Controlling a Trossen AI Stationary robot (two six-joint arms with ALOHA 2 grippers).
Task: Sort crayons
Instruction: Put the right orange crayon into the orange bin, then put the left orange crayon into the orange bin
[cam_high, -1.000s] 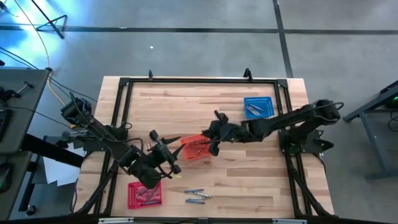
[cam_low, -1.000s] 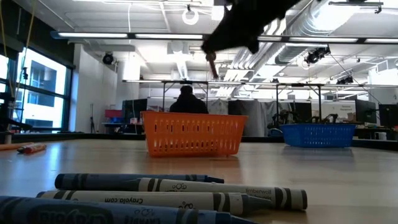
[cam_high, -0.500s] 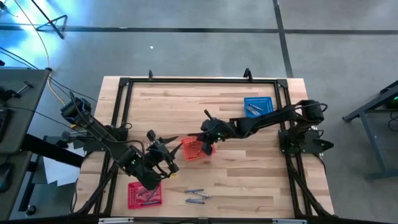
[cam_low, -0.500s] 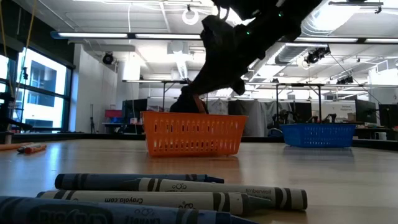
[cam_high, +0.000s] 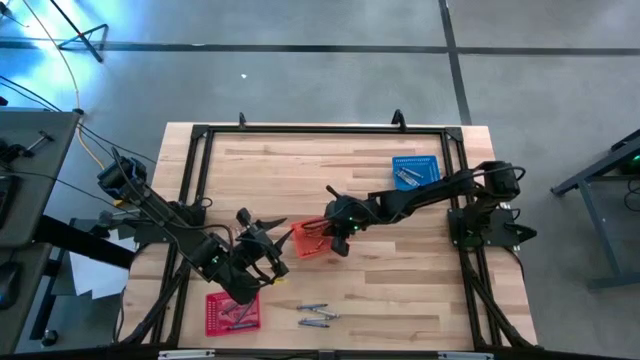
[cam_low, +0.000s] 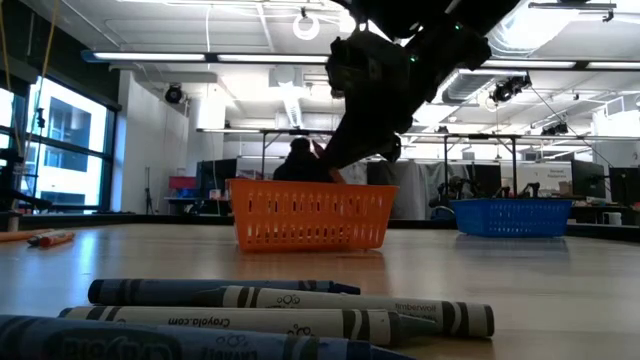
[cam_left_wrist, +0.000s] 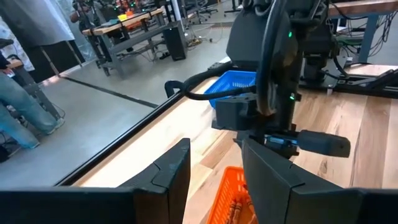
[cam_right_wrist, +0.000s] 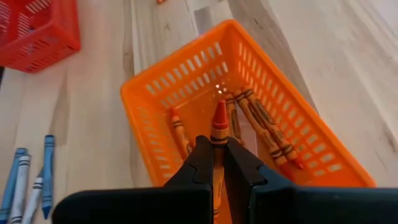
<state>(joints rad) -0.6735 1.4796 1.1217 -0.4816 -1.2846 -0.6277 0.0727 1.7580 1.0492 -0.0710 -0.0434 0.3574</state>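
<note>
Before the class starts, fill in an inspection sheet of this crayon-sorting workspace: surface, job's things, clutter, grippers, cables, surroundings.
Surface: wooden table with a dark frame.
Job's things: orange crayons lie in the orange basket; blue and grey crayons lie loose at the near edge; more lie in the blue basket and the red basket.
Clutter: two loose crayons lie apart at the table's side.
Grippers: right gripper is shut on an orange crayon above the orange basket; left gripper waits open beside that basket.
Cables: yellow and dark cables run off the table's left.
Surroundings: workshop with benches; a person sits behind, and others stand near.
</note>
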